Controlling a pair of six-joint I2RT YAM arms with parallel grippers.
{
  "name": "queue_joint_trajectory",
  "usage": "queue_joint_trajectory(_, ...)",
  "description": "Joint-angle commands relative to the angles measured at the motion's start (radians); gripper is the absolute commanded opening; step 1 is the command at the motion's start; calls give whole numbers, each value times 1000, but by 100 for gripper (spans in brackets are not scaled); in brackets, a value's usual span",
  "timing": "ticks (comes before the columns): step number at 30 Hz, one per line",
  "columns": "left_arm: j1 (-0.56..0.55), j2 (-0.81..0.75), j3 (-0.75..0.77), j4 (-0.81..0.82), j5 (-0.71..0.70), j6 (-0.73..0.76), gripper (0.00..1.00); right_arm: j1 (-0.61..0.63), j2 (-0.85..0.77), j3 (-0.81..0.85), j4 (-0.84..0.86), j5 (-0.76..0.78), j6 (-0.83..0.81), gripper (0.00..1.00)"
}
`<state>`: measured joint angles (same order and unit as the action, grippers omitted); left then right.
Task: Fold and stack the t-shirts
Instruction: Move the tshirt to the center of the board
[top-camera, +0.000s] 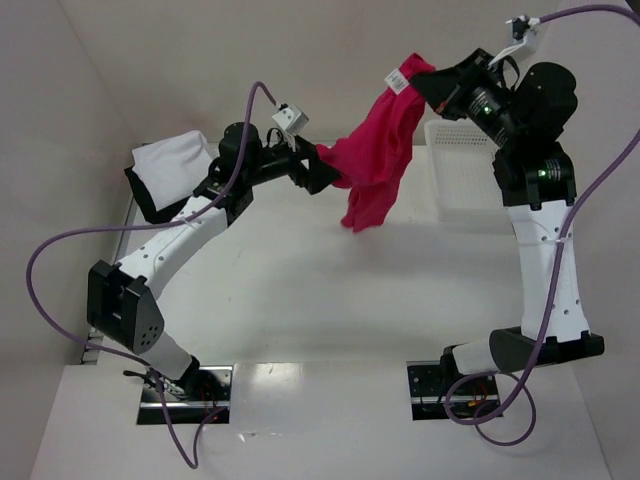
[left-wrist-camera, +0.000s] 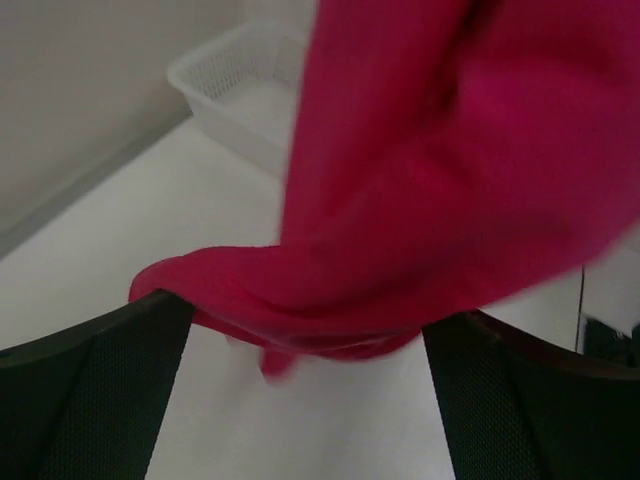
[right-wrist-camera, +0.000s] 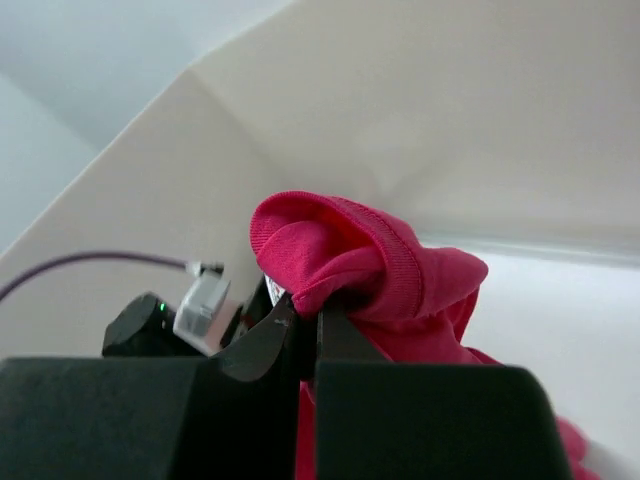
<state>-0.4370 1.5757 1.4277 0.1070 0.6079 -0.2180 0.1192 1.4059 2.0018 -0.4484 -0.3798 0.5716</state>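
right claw (top-camera: 432, 85) is pinched shut on the top edge of the red t-shirt (top-camera: 378, 165), holding it up at the far right so its long axis hangs down and to the left. left claw (top-camera: 325, 172) is wide open at the shirt's left edge with a fold of cloth between its fingers, so i'd say that arm grabs next.

A white table (top-camera: 300, 290) is seen bearing a white mesh basket (top-camera: 465, 190), set below and just right of the right gripper (top-camera: 422, 85), and a black t-shirt (top-camera: 150, 203) topped by a white t-shirt (top-camera: 178, 158), laid well left of the left gripper (top-camera: 328, 172).
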Motion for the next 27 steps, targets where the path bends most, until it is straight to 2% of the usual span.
queue_joint_trajectory(1, -49, 15, 7, 316, -230, -34, 99, 14, -45, -118, 123, -204, 119, 0)
queue_joint_trajectory(2, -60, 27, 29, 316, -246, -34, 99, 14, -62, -138, 137, -221, 128, 0)
queue_joint_trajectory(4, -60, 27, 30, 316, -220, -46, 87, 25, -77, -193, 148, -222, 137, 0)
queue_joint_trajectory(5, -60, 27, 30, 316, -199, -46, 64, 25, -90, -225, 157, -222, 137, 0)
queue_joint_trajectory(8, -69, -12, 5, 316, -198, -57, 18, 25, -99, -262, 178, -232, 146, 0)
queue_joint_trajectory(9, -69, -31, -22, 316, -241, -70, 0, 25, -99, -274, 178, -232, 146, 0)
queue_joint_trajectory(13, -69, -189, -46, 216, -382, -21, 0, 25, -79, -275, 124, -121, 80, 0)
queue_joint_trajectory(15, -69, -305, -10, 55, -503, 50, 0, 25, -79, -250, 97, 17, 25, 0)
queue_joint_trajectory(17, -60, -398, 2, -30, -566, 78, 0, 25, -70, -210, 73, 56, -5, 0)
queue_joint_trajectory(22, -51, -546, 45, -115, -729, 132, 0, 25, -38, -111, 63, 68, -29, 0)
queue_joint_trajectory(27, -51, -670, 83, -252, -772, 157, 0, 25, -85, -124, 63, 56, -38, 0)
